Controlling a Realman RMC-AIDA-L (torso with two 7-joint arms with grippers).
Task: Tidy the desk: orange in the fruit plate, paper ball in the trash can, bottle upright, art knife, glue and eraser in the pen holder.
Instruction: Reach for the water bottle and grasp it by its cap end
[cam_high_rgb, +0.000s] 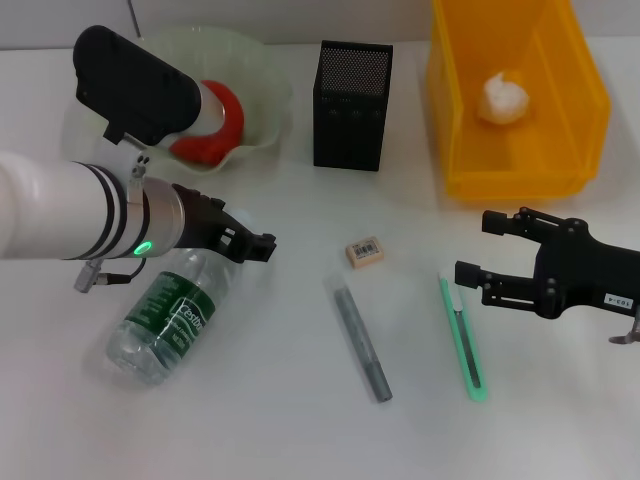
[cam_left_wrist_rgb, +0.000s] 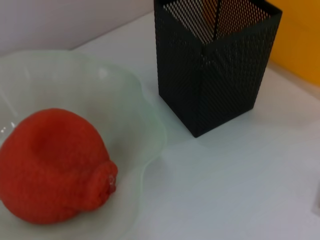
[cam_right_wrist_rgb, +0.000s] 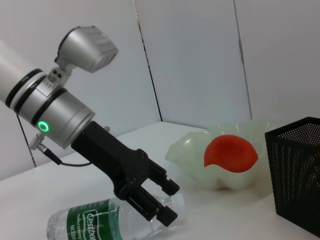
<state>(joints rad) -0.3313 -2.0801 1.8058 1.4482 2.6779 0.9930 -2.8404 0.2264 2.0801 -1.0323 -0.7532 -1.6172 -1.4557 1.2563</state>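
Observation:
The bottle (cam_high_rgb: 170, 315) lies on its side on the desk (cam_high_rgb: 270, 420), cap end hidden under my left gripper (cam_high_rgb: 262, 247), which hovers open just above it; the right wrist view shows this gripper (cam_right_wrist_rgb: 167, 202) over the bottle (cam_right_wrist_rgb: 100, 222). The orange (cam_high_rgb: 215, 130) rests in the fruit plate (cam_high_rgb: 262, 90). A paper ball (cam_high_rgb: 505, 98) sits inside the trash can (cam_high_rgb: 590, 120). Eraser (cam_high_rgb: 365, 252), glue (cam_high_rgb: 362, 340) and art knife (cam_high_rgb: 462, 340) lie on the desk in front of the pen holder (cam_high_rgb: 352, 105). My right gripper (cam_high_rgb: 475, 248) is open and empty beside the knife's far end.
In the left wrist view the orange (cam_left_wrist_rgb: 52, 172) sits in the plate (cam_left_wrist_rgb: 135, 115), with the pen holder (cam_left_wrist_rgb: 215, 65) close beside it and the trash can (cam_left_wrist_rgb: 300, 40) behind. The left arm's white forearm (cam_high_rgb: 60, 215) spans the desk's left side.

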